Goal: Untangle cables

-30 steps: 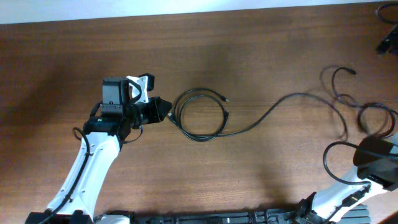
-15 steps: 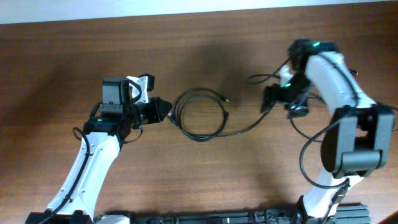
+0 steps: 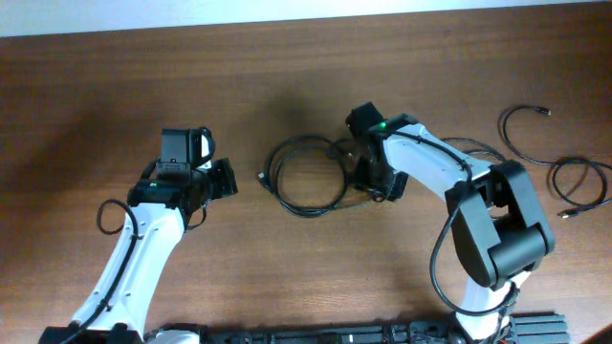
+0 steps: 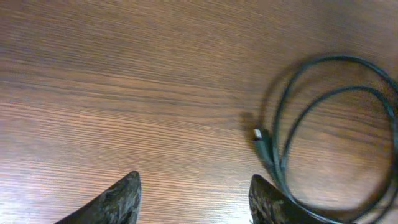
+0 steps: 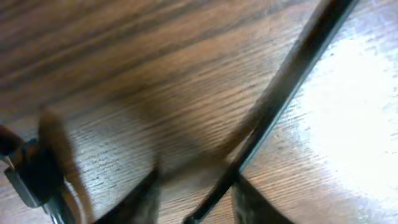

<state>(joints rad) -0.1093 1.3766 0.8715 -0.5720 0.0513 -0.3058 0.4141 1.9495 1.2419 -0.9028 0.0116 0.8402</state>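
Observation:
A black cable [image 3: 304,212] lies coiled in a loop at the table's middle, its small plug [image 4: 261,138] pointing left. My left gripper [image 3: 229,179] stands open just left of that plug, nothing between its fingers [image 4: 121,198]. In the left wrist view the coil [image 4: 292,124] fills the right side. My right gripper [image 3: 363,182] sits low at the coil's right edge. The right wrist view is blurred: a cable strand [image 5: 283,93] runs diagonally between the fingers [image 5: 252,202], close to the right one, with a gap still showing on the left.
One more thin black cable lies at the far right: an open arc [image 3: 503,129] and a small loop [image 3: 553,180]. The right arm [image 3: 449,167] stretches across the table between it and the coil. Bare wood surrounds the left arm [image 3: 143,239].
My left gripper opened, let go of the coil's end and drew back left. The right arm swung in from the far right to the coil's right edge, its jaws narrowing round a strand.

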